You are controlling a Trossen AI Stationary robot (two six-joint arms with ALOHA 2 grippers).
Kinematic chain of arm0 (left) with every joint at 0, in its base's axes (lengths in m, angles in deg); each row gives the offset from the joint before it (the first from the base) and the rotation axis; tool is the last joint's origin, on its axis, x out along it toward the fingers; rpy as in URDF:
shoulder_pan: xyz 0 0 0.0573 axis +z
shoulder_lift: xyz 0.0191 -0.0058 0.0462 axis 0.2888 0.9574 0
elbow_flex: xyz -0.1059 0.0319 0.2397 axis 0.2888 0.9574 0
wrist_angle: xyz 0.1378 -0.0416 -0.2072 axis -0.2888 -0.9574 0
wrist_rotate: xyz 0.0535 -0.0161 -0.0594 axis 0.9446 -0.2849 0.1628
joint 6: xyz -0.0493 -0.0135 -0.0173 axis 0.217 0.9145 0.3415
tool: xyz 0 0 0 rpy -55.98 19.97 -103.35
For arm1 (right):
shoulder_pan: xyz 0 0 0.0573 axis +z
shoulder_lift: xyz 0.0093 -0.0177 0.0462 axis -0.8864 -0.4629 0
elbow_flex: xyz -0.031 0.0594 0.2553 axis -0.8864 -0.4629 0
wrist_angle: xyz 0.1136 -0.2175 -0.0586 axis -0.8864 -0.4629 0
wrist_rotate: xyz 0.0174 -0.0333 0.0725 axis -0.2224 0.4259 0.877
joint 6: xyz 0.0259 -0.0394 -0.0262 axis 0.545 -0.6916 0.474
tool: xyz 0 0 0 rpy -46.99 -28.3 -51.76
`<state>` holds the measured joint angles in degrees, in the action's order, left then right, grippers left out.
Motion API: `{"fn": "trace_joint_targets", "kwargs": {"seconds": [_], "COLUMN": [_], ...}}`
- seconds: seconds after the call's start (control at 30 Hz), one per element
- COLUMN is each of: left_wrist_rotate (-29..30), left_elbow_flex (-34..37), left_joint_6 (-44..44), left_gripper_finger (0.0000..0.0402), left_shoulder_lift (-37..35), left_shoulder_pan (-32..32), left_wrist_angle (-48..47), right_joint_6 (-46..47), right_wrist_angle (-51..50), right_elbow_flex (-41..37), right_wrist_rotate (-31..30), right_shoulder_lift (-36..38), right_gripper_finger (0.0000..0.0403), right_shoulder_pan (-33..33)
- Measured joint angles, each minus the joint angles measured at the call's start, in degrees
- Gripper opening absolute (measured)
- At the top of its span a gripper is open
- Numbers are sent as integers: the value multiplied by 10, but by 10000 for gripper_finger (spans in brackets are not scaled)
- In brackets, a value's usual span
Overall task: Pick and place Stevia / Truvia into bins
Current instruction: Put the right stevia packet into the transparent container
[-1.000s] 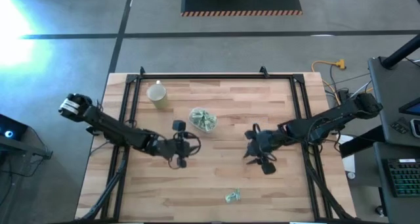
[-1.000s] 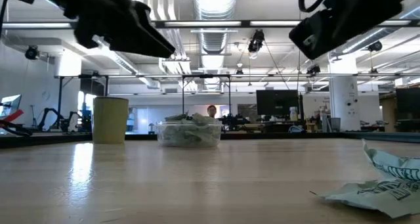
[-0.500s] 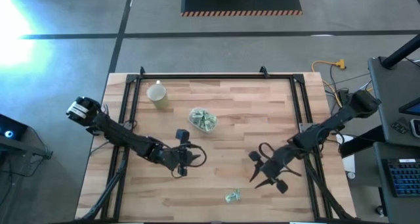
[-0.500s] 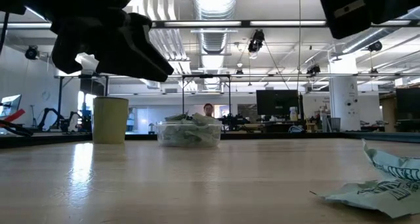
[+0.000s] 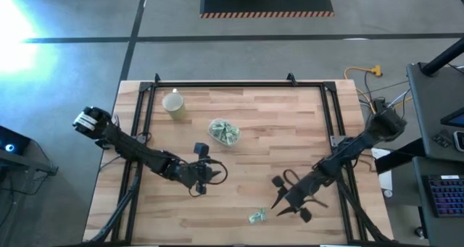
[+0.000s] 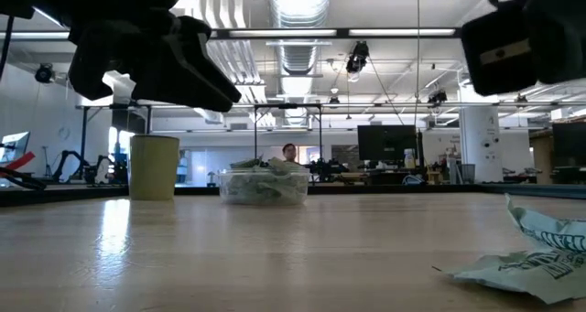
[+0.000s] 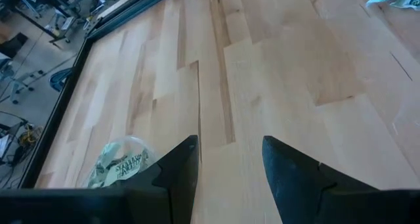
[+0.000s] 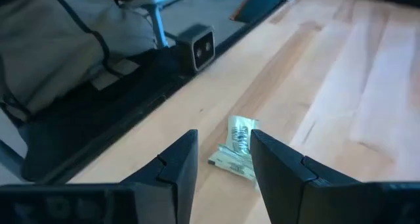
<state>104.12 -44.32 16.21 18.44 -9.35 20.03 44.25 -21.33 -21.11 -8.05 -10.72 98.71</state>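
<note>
Status from where I'm standing: mostly done, one straggler left.

Clear tub (image 5: 224,131) sits mid-table toward the far edge, already stuffed w/ green-and-white sachets. Low view shows the pile reaching abt rim level. Pale yellow cup (image 5: 174,103) is off to its left, not part of this as far as I can tell.

Only loose sachets (image 5: 256,216) I can see: small crumpled bunch near the front edge, well apart from the tub. Looks like 2 stuck together in the right wrist view (image 8: 237,152), can't be sure of the count. Rest of the wooden table (image 5: 304,124) shows no other sachets.

Right gripper (image 5: 290,201) is down by the front edge, just beside that bunch on its right. Fingers apart, nothing between them. Wrist cam has the sachets lined up right in the gap ahead of the fingertips, not touching yet. My read: it's lining up for the pick.

Left gripper (image 5: 204,173) hangs over bare wood left of centre, fingers apart too, holding nothing. Tub shows at the edge of its wrist view (image 7: 121,161). Seems parked.

Left to do: grab the last bunch, carry it across to the tub, drop. Paper's thin and flat on wood, so pinch could slip or take only one.
</note>
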Motion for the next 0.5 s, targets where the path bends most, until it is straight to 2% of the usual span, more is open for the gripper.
{"fn": "trace_joint_targets", "kwargs": {"seconds": [0.27, 0.4, 0.5], "left_wrist_rotate": [0, 0, 0], "left_elbow_flex": [0, 0, 0], "left_joint_6": [0, 0, 0], "left_gripper_finger": [153, 153, 153], "left_shoulder_lift": [-4, -4, -4], "left_shoulder_pan": [-8, -9, -10], "left_wrist_angle": [0, -4, -4], "right_joint_6": [-8, -34, -15], "right_wrist_angle": [12, -66, -137], "right_elbow_flex": [92, 136, 158], "right_wrist_rotate": [0, 0, -13], "right_shoulder_lift": [-153, -163, -151], "right_gripper_finger": [130, 130, 130], "right_shoulder_pan": [1, -4, -8]}}
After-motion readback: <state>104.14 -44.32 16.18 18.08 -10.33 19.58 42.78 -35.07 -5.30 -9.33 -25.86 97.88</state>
